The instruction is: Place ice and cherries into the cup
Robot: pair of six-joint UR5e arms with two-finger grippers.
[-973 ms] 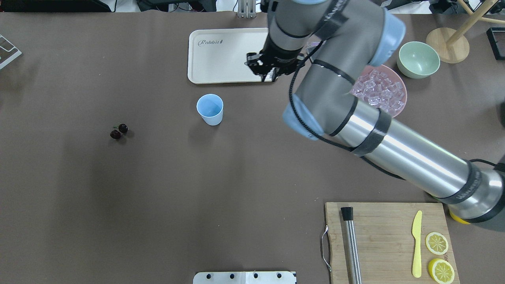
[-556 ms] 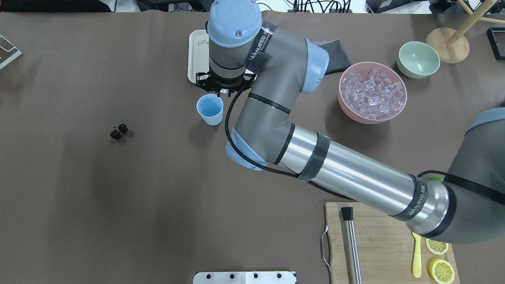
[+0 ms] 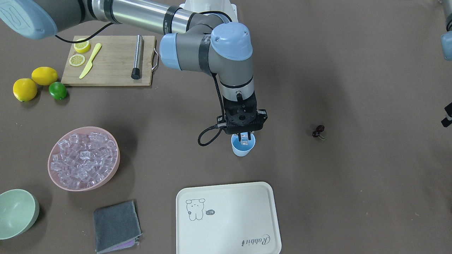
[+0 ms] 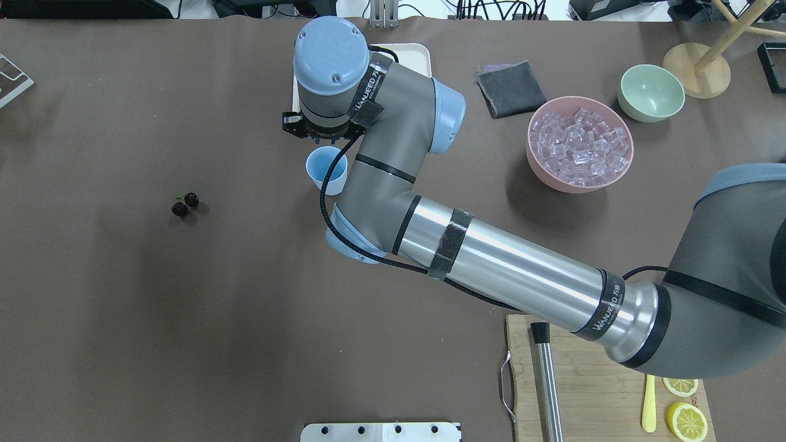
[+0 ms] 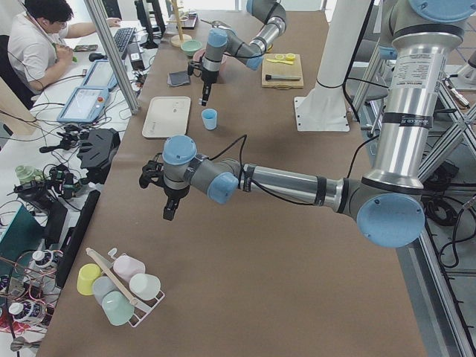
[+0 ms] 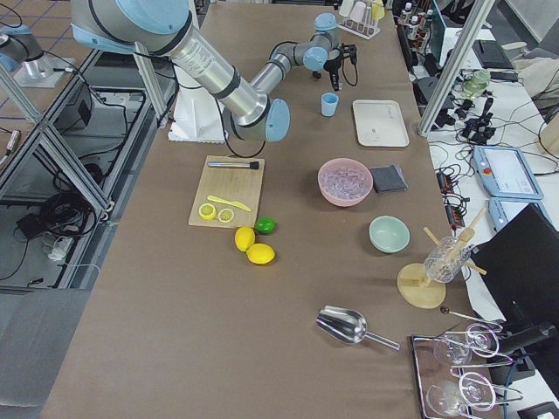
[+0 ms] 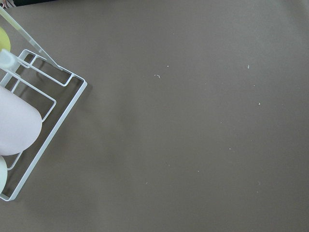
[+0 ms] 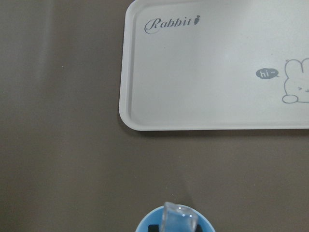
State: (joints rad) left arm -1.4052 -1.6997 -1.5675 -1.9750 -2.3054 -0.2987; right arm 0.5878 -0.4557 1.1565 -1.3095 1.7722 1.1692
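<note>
Right gripper [image 3: 245, 138] has swung from tray to over cup [image 3: 243, 151], clamped on ice [image 8: 179, 220], drop next; cherries [image 3: 318, 131] untouched.

On my monitors I count one blue cup [image 3: 242, 151], two cherries [image 3: 318, 131], one lone ice cube [image 8: 179, 220], a heap of ice [image 3: 83, 158] beyond counting, one pink bowl [image 3: 84, 187], one green bowl [image 3: 17, 211], one tray [image 3: 229, 218], one cloth [image 3: 114, 225], one cutting board [image 3: 113, 67], one knife [image 3: 90, 60], two lemons [image 3: 44, 75], one lime [image 3: 57, 90], two lemon slices [image 3: 76, 60].
</note>
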